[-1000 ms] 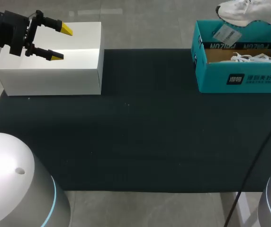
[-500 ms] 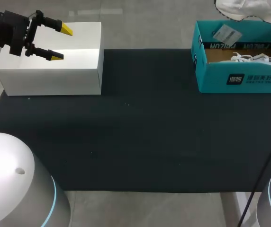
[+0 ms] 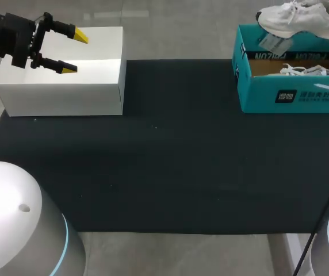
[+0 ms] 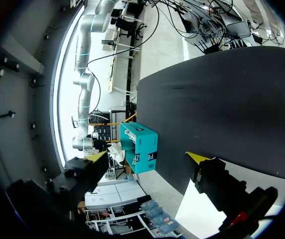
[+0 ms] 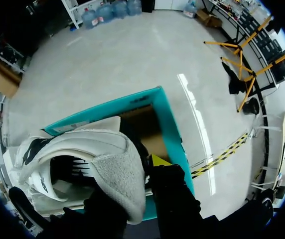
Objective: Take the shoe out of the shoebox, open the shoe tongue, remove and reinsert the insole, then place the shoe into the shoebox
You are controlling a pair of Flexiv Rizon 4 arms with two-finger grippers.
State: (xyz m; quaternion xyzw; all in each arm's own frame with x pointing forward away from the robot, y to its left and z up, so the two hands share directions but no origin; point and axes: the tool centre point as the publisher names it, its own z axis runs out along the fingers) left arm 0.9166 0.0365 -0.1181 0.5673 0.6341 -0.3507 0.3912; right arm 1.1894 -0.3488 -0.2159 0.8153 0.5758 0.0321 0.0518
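the white shoe (image 3: 302, 20) hangs in the air at the upper right of the head view, above the back edge of the teal shoebox (image 3: 291, 92), toe pointing toward the middle of the frame and sole down. the right jaws have closed on it: in the right wrist view the padded heel collar of the shoe (image 5: 82, 154) sits pinched between the two black fingers, with one yellow fingertip (image 5: 160, 160) showing just beside the collar, and the open shoebox (image 5: 167, 124) lies below and ahead. a second shoe (image 3: 311, 70) lies inside the shoebox, only its laces and upper edge showing over the wall.

the shoebox stands at the right of the dark worktop (image 3: 170, 167), near its far edge. at the upper left a white box (image 3: 67, 86) stands on the same surface. the left jaws hang over that white box, spread wide with nothing between them, one yellow fingertip (image 3: 81, 35) over the box's far edge. the left wrist view shows the same wide gap, the white box (image 4: 202, 214) under one finger and the shoebox (image 4: 142, 149) well apart, across the worktop (image 4: 222, 94).
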